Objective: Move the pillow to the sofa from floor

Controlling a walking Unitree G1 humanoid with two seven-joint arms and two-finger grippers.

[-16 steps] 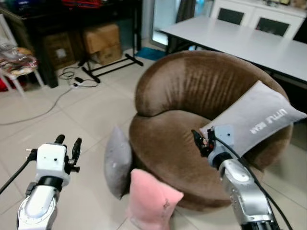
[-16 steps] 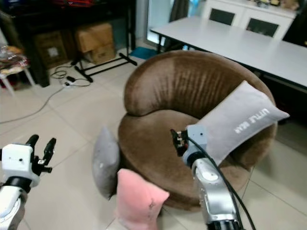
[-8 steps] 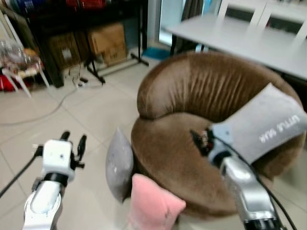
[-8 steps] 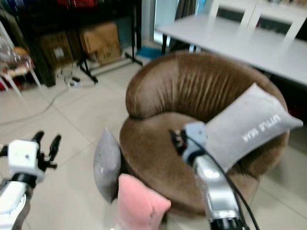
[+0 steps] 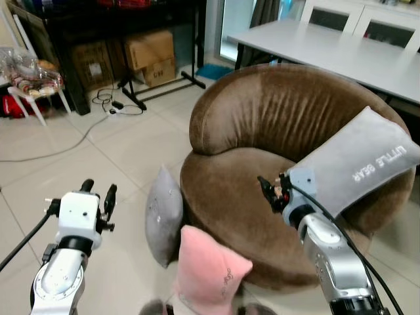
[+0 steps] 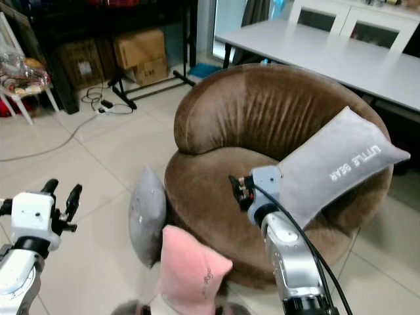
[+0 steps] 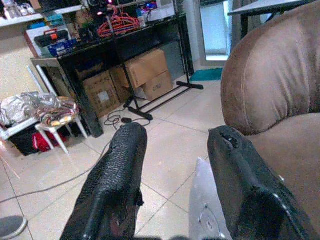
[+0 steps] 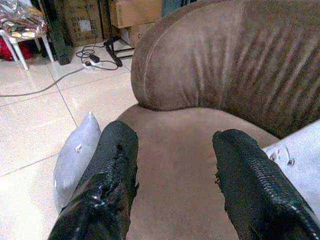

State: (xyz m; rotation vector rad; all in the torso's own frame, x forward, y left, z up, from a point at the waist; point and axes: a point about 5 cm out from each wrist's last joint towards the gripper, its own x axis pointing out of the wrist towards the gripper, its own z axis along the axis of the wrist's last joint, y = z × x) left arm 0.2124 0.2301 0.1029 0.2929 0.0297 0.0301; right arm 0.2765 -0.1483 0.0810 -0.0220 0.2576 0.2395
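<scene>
A pink pillow (image 5: 211, 274) is seen standing on its edge on the tiled floor (image 5: 118, 157), leaned against the front rim of a round brown sofa (image 5: 262, 131). A grey pillow (image 5: 164, 215) is propped upright just beside it, toward the robot's left, also touching the sofa's base. A third pillow, light grey with white lettering (image 5: 357, 164), is already lodged in the sofa, tilted against the right side of the backrest, while the middle and left of the seat cushion are left bare.

The right gripper (image 5: 267, 191) is held above the seat, close to the lower corner of the lettered pillow; its fingers (image 8: 107, 185) are spread wide apart and nothing is held between them. The left gripper (image 5: 97, 197) is raised over bare tiles well to the left of the grey pillow, its fingers (image 7: 117, 185) likewise parted with nothing gripped.

Open tiling is left to the robot's left and in front of the two floor pillows. Behind the sofa a long white table (image 5: 328, 52) is set, with white cabinets (image 5: 367, 20) beyond it. Farther left, cardboard boxes (image 5: 151, 56) are stacked under a dark shelf unit (image 5: 98, 20), a black stand's feet (image 5: 161, 88) are spread across the tiles, and cables (image 5: 65, 144) are trailed over the floor toward a white chair (image 5: 33, 85) piled with wrapped items. At the bottom edge of the head views, two grey rounded shapes (image 5: 157, 308) can be made out, though what they are cannot be told.
</scene>
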